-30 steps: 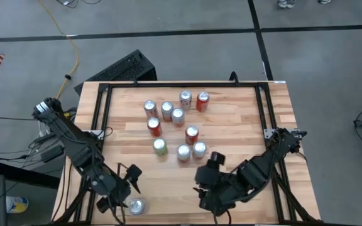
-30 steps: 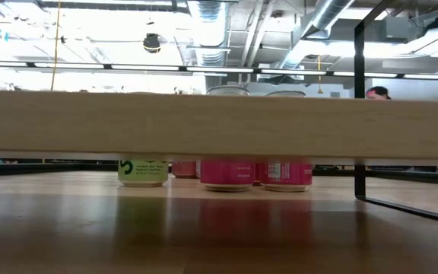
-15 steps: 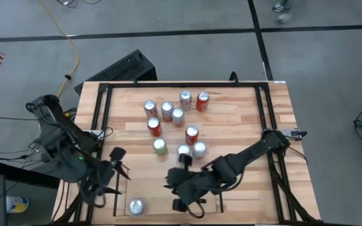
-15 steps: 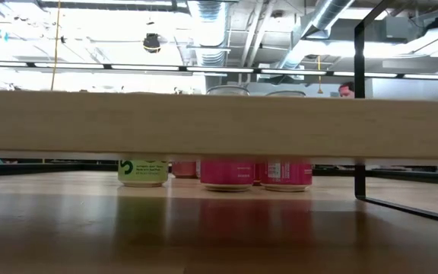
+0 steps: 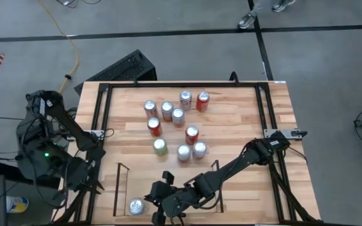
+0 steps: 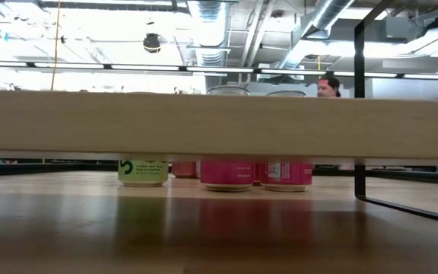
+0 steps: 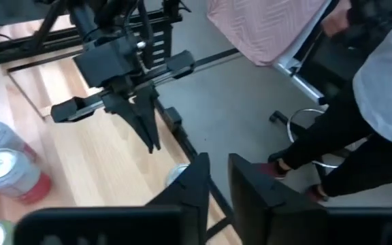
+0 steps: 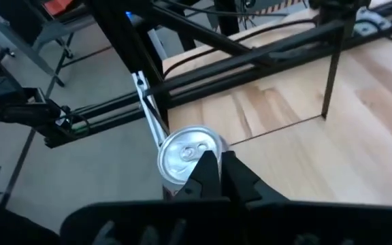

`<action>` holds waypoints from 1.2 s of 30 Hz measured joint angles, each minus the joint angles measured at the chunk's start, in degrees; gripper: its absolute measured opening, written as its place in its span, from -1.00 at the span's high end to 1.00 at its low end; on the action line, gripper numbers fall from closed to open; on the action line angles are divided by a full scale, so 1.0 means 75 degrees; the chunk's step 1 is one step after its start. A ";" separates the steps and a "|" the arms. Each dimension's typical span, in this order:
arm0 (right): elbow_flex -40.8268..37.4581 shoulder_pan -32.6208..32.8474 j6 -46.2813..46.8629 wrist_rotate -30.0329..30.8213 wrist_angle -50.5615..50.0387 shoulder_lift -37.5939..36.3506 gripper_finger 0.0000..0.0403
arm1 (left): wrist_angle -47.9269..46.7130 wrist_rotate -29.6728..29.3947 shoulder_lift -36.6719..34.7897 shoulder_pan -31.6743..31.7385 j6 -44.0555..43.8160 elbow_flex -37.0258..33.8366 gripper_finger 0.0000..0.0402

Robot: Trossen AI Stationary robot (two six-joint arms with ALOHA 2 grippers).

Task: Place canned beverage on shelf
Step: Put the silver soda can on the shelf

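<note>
Grey concrete floor surrounds the light wood table [image 5: 231, 119], which carries a black metal frame around its top. Take the shelf [image 5: 168, 188], the low bay with thin black rails at the table's near edge, as the landmark. One silver-topped can [image 5: 136, 206] stands upright at the shelf's left end, just inside its left rail. Beyond the shelf, toward the table's middle, a cluster of cans [image 5: 176, 125] stands upright (silver, red and one green).

Within the shelf, the right gripper [image 5: 158, 207] sits just beside that lone can, fingers pressed together with nothing between them; in its wrist view the fingertips [image 8: 209, 170] overlap the can's rim [image 8: 189, 160], though actual contact is hard to judge. Left of the shelf, above the table's left side, the left gripper [image 7: 214, 178] hangs with its fingers nearly together, pinching nothing.
</note>
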 joint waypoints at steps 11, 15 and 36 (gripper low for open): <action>0.0000 0.0133 0.0302 -0.0042 0.0085 0.0297 1.00 | -0.0005 -0.0600 -0.0010 -0.0530 -0.0061 0.0000 0.99; 0.0000 0.0123 0.0414 -0.0004 0.0070 0.0407 1.00 | -0.0036 -0.0600 -0.0010 -0.0530 -0.0070 0.0000 1.00; 0.0009 0.0126 0.0348 -0.0365 0.0208 0.0434 1.00 | 0.0008 -0.0738 -0.0007 -0.0530 -0.0084 0.0000 1.00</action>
